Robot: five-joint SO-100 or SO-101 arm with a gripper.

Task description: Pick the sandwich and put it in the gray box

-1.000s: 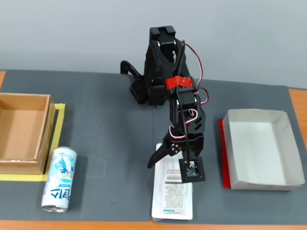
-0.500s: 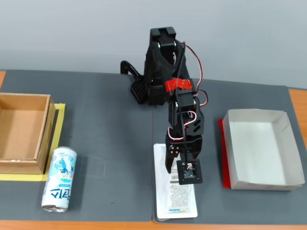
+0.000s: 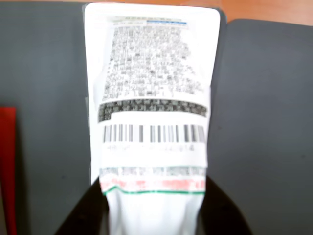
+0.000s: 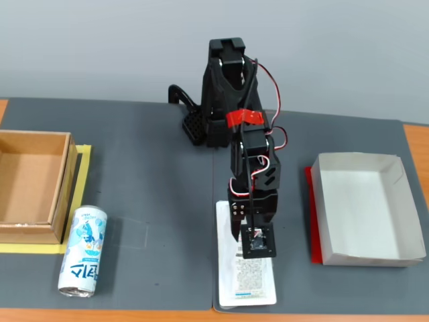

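The sandwich (image 4: 248,282) is a flat white wrapped pack with a barcode label, lying lengthwise on the dark mat near the front edge in the fixed view. My gripper (image 4: 239,241) is down over its far end. In the wrist view the sandwich (image 3: 151,98) fills the middle, and its near end is pinched between the two black fingers (image 3: 88,210) of my gripper (image 3: 152,203), which is shut on it. The gray box (image 4: 365,258) stands empty to the right of the pack, about a hand's width away.
A brown cardboard box (image 4: 33,184) on yellow tape sits at the left edge, with a blue-and-white can (image 4: 82,251) lying in front of it. A red sheet (image 4: 312,221) shows under the gray box's left side. The arm's base (image 4: 221,100) stands at the back centre.
The jaws stood wide open over the pack a second ago and have since shut on its far end. The pack has shifted slightly to the right and the wrist has straightened.
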